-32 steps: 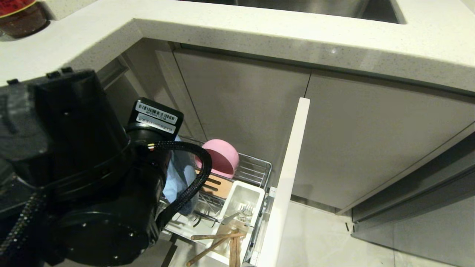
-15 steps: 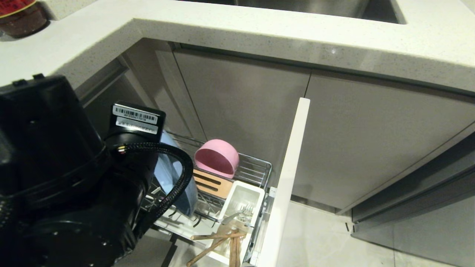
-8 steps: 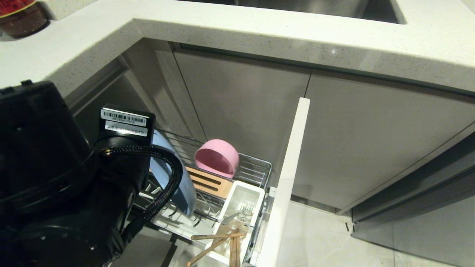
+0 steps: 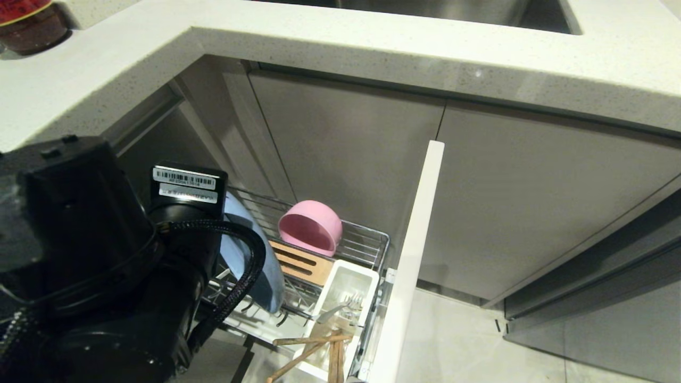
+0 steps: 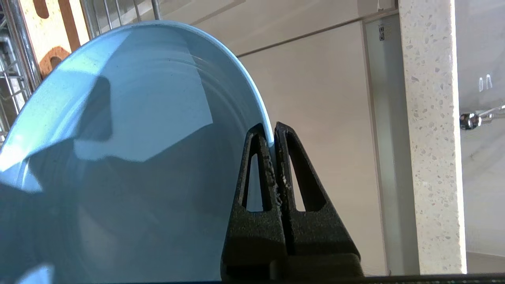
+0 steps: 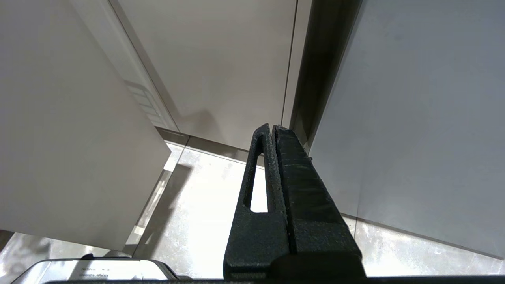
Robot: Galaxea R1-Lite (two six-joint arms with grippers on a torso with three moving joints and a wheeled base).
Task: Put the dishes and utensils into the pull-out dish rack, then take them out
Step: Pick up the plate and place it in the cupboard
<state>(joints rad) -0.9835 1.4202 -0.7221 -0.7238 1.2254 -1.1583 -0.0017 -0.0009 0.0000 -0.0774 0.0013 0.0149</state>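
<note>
My left gripper (image 5: 272,132) is shut on the rim of the light-blue plate (image 5: 138,138). In the head view the plate (image 4: 250,260) stands on edge in the pull-out dish rack (image 4: 367,242), its lower edge down among the prongs, half hidden by my left arm (image 4: 96,255). The pink bowl (image 4: 311,226) lies on its side at the rack's back. The silver fork (image 4: 335,309) and the wooden chopsticks (image 4: 314,346) sit in the white utensil cup (image 4: 348,282). My right gripper (image 6: 273,128) hangs shut and empty over the floor.
The rack's white panel front (image 4: 417,239) stands to the right of the basket. The stone countertop (image 4: 340,42) overhangs the rack, with a red-lidded jar (image 4: 32,21) at its far left. A slotted wooden strip (image 4: 298,263) lies between plate and bowl. Grey cabinet doors (image 4: 532,202) stand behind.
My left arm has shifted to the left and a little down with the plate in its grip, so more of the wooden strip shows. Bowl, fork and chopsticks have stayed put.
</note>
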